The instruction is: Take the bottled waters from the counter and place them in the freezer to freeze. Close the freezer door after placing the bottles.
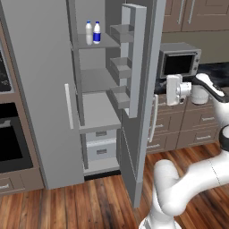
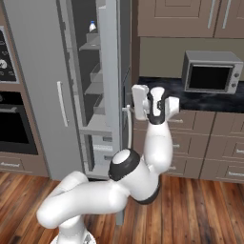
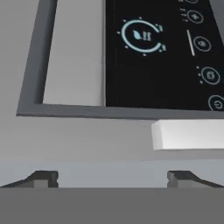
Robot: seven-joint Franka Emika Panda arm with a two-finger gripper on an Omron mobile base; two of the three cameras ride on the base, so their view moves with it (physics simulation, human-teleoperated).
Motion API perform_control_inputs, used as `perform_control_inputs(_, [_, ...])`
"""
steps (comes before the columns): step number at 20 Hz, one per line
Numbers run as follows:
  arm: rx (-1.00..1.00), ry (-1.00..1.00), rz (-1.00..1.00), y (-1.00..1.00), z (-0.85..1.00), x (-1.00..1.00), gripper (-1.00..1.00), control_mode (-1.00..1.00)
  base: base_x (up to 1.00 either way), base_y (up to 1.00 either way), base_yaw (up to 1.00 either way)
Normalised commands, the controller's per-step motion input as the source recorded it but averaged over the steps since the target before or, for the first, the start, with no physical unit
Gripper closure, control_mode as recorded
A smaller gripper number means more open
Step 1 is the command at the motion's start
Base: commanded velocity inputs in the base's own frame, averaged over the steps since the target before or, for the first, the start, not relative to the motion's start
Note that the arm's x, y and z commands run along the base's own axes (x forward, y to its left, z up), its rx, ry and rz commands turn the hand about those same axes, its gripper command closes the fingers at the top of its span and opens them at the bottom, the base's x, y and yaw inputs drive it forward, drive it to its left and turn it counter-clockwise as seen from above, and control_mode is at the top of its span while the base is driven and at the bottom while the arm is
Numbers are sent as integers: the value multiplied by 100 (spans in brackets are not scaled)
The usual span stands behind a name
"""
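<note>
Hand view: end effector point(image 3: 112, 179) spread wide, both tips apart, pinching nothing. Faces the outer skin of the freezer door point(image 3: 65, 135) just ahead. Looks too close to be mere transit, so likely lined up to push that door shut. Directly ahead and slightly up, dark dispenser recess point(image 3: 153, 52) with its lit icons. Just ahead toward one tip, top end of the pale vertical handle point(image 3: 188, 134), not gripped. Open jaws suit a flat shove better than a pinch, hence probably the empty, spread stance.

Left base view: beyond the door, on its far side from the end effector, freezer point(image 1: 96, 80) stands open. Farther in and well above end effector height, bottled waters point(image 1: 97, 32) stand upright, side by side, on the upper shelf point(image 1: 105, 44). Placing looks done; only the closing appears to remain.

Right base view: behind the end effector, away from the door, surface point(image 2: 205, 100) carries a microwave point(image 2: 212, 71).
</note>
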Motion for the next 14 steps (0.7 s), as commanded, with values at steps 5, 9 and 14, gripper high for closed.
perform_control_inputs(5, [0, 12, -7, 27, -6, 25, -100, -100, 0, 0, 0])
perform_control_inputs(9, [0, 11, -4, 33, -8, 6, -100, -100, 0, 0, 0])
perform_control_inputs(14, [0, 5, -4, 59, -1, 7, -100, -100, 0, 0, 0])
